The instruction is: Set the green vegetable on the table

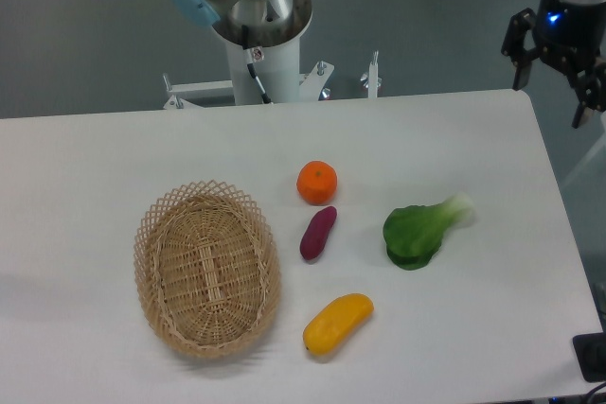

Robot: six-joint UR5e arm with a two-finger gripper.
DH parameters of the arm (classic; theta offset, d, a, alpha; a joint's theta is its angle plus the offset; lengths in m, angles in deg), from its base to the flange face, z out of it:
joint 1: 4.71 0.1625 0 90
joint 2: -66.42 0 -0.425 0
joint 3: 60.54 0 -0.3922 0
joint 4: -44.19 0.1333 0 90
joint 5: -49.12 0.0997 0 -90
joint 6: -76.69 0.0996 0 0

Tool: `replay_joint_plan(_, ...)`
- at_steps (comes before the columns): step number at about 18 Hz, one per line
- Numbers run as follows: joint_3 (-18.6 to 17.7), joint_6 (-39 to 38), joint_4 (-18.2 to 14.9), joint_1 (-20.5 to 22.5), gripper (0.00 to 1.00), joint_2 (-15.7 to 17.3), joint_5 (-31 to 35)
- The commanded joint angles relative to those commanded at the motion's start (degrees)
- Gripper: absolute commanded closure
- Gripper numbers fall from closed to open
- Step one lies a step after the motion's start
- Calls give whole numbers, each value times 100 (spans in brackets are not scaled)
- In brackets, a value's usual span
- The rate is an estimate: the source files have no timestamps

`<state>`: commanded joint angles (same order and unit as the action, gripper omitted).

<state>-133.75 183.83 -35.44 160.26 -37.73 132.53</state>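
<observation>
Lying on its side right of centre on the white bench [114, 153], the green vegetable [419, 231] points its pale stem toward the upper right. Left of it a purple eggplant piece [318, 232] sits just below an orange [316, 182], a yellow oblong piece [337, 323] lower down. An oval wicker basket [206, 268] occupies the lower left. The claw [553, 71] hangs open and empty at the frame's upper right.
</observation>
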Motion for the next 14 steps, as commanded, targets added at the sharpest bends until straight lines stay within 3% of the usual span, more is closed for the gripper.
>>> replay_joint_plan(14, -62, -97, 211, -53, 0, -88, -17)
